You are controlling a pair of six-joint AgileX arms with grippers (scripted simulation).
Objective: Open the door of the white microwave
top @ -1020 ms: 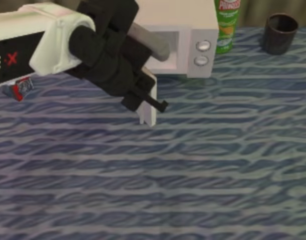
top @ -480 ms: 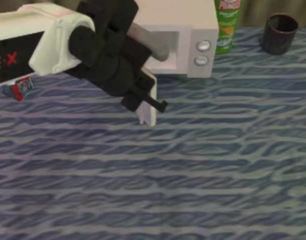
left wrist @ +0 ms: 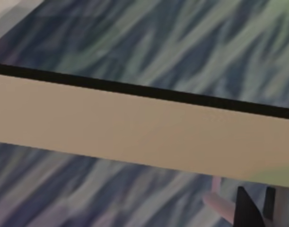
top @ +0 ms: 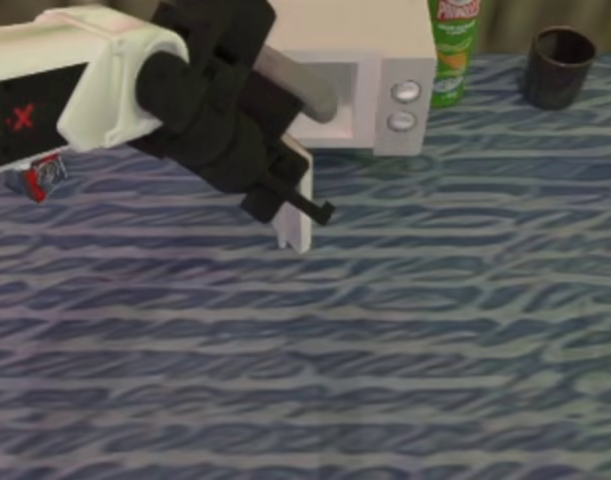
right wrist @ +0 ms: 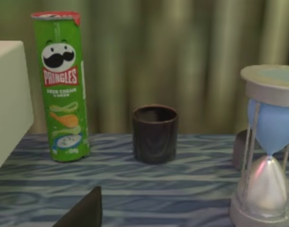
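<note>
The white microwave (top: 357, 40) stands at the back of the table, its two knobs on the right front panel. Its door (top: 302, 228) stands swung out toward the front, edge-on in the top view, and the cavity (top: 330, 95) is exposed. My left gripper (top: 303, 205) is shut on the door's free edge, one black finger (top: 320, 209) on its right side. The left wrist view shows the door (left wrist: 135, 127) as a pale band across the picture. My right gripper (right wrist: 90, 213) is parked out of the top view, only a dark corner showing.
A green Pringles can (top: 453, 50) stands right of the microwave, with a dark cup (top: 560, 65) farther right. An hourglass (right wrist: 267, 146) stands close to the right wrist camera. A small red and grey object (top: 43, 177) lies at the left.
</note>
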